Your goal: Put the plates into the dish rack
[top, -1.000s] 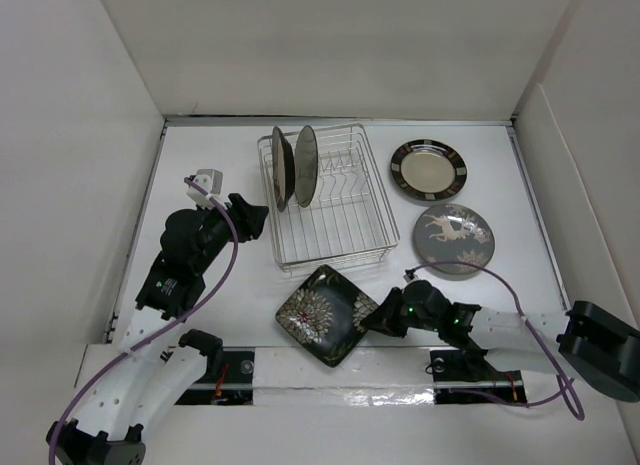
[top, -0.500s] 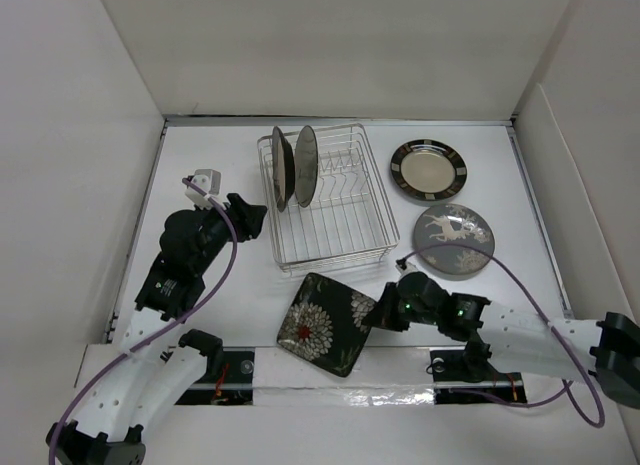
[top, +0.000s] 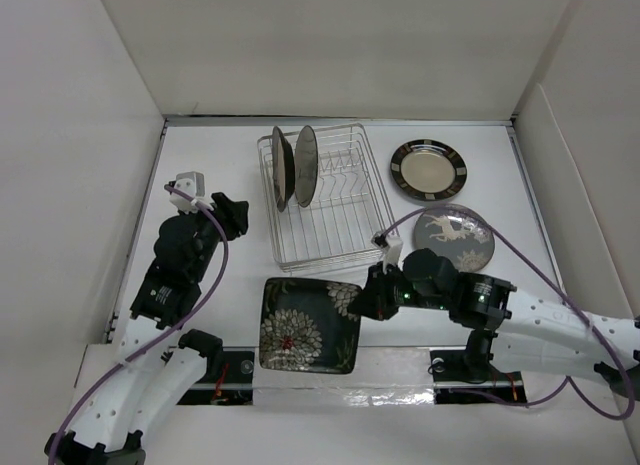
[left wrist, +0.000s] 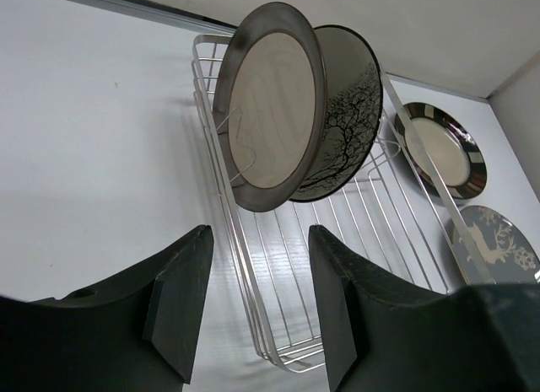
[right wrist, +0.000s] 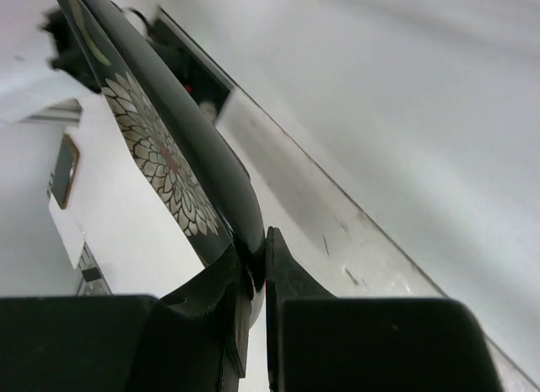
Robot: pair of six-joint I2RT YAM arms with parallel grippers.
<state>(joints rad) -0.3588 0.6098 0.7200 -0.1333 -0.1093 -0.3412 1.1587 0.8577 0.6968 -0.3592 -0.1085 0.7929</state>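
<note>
Tool on the right arm [top: 373, 299] is pinched tight on the right-hand edge of the black square plate [top: 309, 324] — my wrist view shows both fingers [right wrist: 291, 284] squeezed against the rim, with the flower pattern on the side facing left. That plate is at the near edge of the worktop [top: 230, 150], in front of the dish rack [top: 335, 235] and apart from it. From the top camera its near side overlaps the worktop's front edge. It's lifted off the worktop.

Left tool [left wrist: 257, 308] is partly open with nothing in it, hovering off the left side of the rack and looking along it. Two round plates stand on edge at the rack's far left end, close together. A dark-rimmed plate [left wrist: 272, 105] with a pale face is closest to the left wall. The cream plate with the dark branch pattern [left wrist: 348, 114] is right behind it, partly covered.

Right of the rack, flat on the worktop, the black-rimmed plate with the pale centre [top: 428, 170] is at the back and the grey deer plate [top: 460, 233] is closer to the arm bases — the right arm covers its near edge. Those two sit just beside each other, but I can't make out if they touch.
</note>
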